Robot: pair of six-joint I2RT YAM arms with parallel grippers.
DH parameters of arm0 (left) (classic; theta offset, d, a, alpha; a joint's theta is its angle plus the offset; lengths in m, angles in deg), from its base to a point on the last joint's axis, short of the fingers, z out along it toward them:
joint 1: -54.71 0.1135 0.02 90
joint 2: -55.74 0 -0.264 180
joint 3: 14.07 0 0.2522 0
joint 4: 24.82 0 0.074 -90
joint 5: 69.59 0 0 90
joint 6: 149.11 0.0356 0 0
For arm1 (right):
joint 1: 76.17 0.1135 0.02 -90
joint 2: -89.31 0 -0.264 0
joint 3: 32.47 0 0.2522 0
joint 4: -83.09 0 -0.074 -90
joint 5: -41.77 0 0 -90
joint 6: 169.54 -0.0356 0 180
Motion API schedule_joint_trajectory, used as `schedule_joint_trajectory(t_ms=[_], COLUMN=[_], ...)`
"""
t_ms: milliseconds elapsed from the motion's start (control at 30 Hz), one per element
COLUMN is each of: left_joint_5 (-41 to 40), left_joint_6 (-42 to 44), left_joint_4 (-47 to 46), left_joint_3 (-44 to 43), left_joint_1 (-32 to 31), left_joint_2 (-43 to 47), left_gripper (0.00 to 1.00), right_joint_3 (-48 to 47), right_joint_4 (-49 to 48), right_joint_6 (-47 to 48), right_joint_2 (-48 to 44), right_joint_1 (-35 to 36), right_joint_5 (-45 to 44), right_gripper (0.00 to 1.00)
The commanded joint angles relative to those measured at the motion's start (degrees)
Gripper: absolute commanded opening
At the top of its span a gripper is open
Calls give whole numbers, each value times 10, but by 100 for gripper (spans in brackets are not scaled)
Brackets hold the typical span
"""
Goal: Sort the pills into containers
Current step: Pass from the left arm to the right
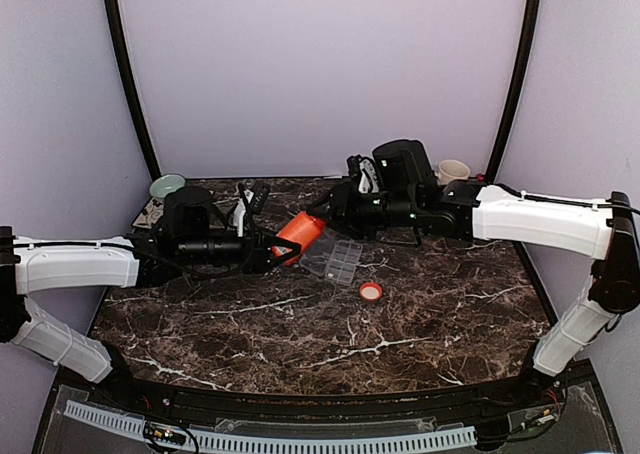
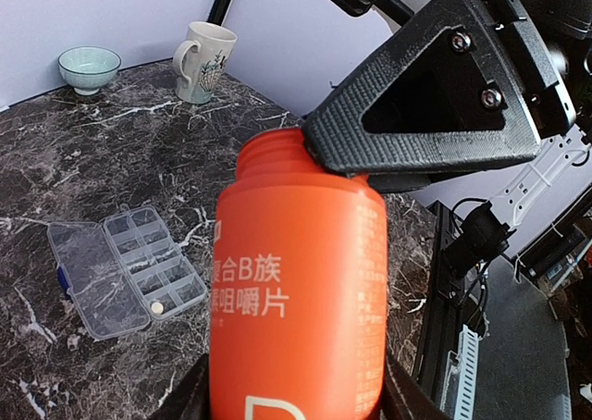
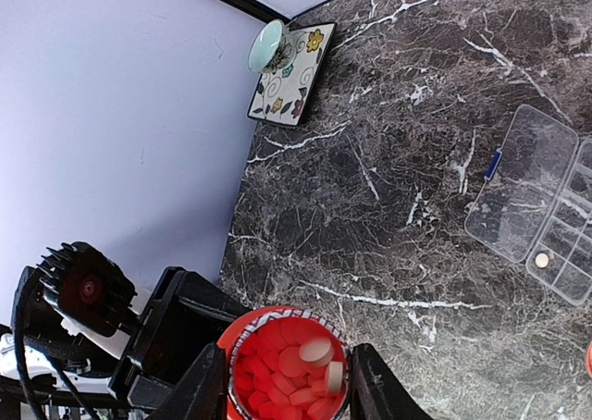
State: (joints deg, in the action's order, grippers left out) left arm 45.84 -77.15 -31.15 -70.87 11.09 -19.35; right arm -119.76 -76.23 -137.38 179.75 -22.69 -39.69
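My left gripper (image 1: 272, 246) is shut on the orange bottle (image 1: 300, 232) and holds it tilted above the table. In the left wrist view the bottle (image 2: 296, 290) fills the space between my fingers (image 2: 190, 397). Its mouth is uncapped and shows several pills (image 3: 291, 369). My right gripper (image 1: 330, 211) has a finger on each side of the bottle's neck (image 3: 242, 335), apparently closed on it. The clear organiser box (image 1: 335, 258) lies open on the table below, with one pale pill (image 3: 542, 260) in a compartment; it also shows in the left wrist view (image 2: 125, 267).
The bottle's red cap (image 1: 371, 291) lies right of the organiser. A pale green bowl (image 1: 167, 185) and a floral tile (image 3: 291, 76) sit at the back left. A mug (image 1: 453, 171) stands at the back right. Purple walls enclose the table.
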Motion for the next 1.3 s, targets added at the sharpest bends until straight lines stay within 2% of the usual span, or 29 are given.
schedule_joint_trajectory(t_ms=[0, 233, 600, 1267], left_joint_5=[6, 3, 5, -8], left_joint_6=[5, 7, 6, 2], left_joint_4=[-10, -10, -16, -14], left_joint_3=[-21, -19, -18, -19], left_joint_1=[-5, -4, -4, -4], left_joint_2=[-2, -3, -7, -1], left_gripper=[29, 41, 50, 59], right_joint_3=[-22, -30, -42, -54], right_joint_4=[9, 26, 45, 81], right_joint_6=[43, 56, 75, 110], right_joint_2=[4, 4, 4, 4], right_joint_1=[8, 8, 7, 7], right_joint_5=[-2, -11, -15, -33], right_gripper=[0, 0, 0, 0])
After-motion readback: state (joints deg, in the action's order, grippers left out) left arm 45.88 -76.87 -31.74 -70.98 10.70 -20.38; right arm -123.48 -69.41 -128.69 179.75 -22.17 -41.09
